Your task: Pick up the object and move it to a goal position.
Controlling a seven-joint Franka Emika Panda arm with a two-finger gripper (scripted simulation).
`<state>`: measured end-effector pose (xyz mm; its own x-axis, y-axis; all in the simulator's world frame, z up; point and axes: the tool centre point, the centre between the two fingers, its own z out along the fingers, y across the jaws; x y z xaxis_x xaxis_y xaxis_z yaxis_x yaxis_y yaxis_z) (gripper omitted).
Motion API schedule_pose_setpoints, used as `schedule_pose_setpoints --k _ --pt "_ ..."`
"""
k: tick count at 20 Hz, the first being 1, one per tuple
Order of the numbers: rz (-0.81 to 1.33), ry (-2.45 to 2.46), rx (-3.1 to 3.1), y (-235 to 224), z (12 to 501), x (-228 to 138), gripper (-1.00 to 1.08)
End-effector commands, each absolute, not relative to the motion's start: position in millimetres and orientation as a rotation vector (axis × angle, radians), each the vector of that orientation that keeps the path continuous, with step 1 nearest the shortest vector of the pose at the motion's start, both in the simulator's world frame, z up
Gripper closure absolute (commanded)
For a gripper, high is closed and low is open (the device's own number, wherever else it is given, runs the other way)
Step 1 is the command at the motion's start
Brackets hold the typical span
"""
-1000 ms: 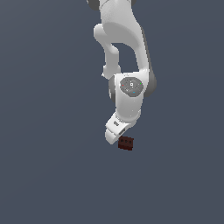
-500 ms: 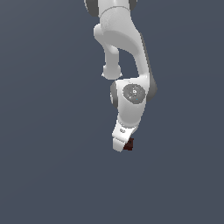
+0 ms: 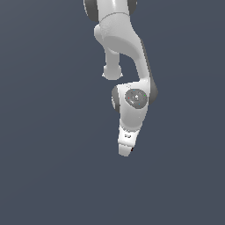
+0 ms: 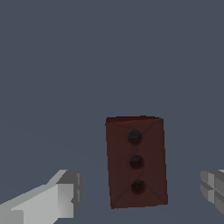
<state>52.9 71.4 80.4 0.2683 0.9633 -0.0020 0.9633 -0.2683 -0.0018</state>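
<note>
Arm [image 3: 132,66]: white Panda, reaches down from top of exterior view, wrist pointed at grey floor [image 3: 48,167].
Gripper [image 4: 140,194]: spread wide; one finger [image 4: 65,194] on either side of block, clear gaps both sides, no contact.
Gripper, exterior view [image 3: 126,151]: white hand low over floor; fingertips not distinguishable there.
Block [image 4: 136,161]: dark red-brown, rectangular, flat on floor between the fingers, long axis running across the line joining them.
Block face: three darker round spots in a row along the long axis.
Block, exterior view [image 3: 132,150]: almost wholly hidden behind hand; only a dark sliver at hand's edge, toward the exterior view's right.
</note>
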Motion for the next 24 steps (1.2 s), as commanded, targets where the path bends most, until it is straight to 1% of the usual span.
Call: schedule_pose_setpoints --k 1,11,19,24 --pt "0.002 -1.939 -2.472 72 79 54 -0.92" --pt "0.001 -1.967 -2.449 73 74 55 -0.92" --pt "0.001 -1.973 -2.445 73 36 54 -0.92" --pt "0.000 -1.973 -2.445 74 27 55 -0.92"
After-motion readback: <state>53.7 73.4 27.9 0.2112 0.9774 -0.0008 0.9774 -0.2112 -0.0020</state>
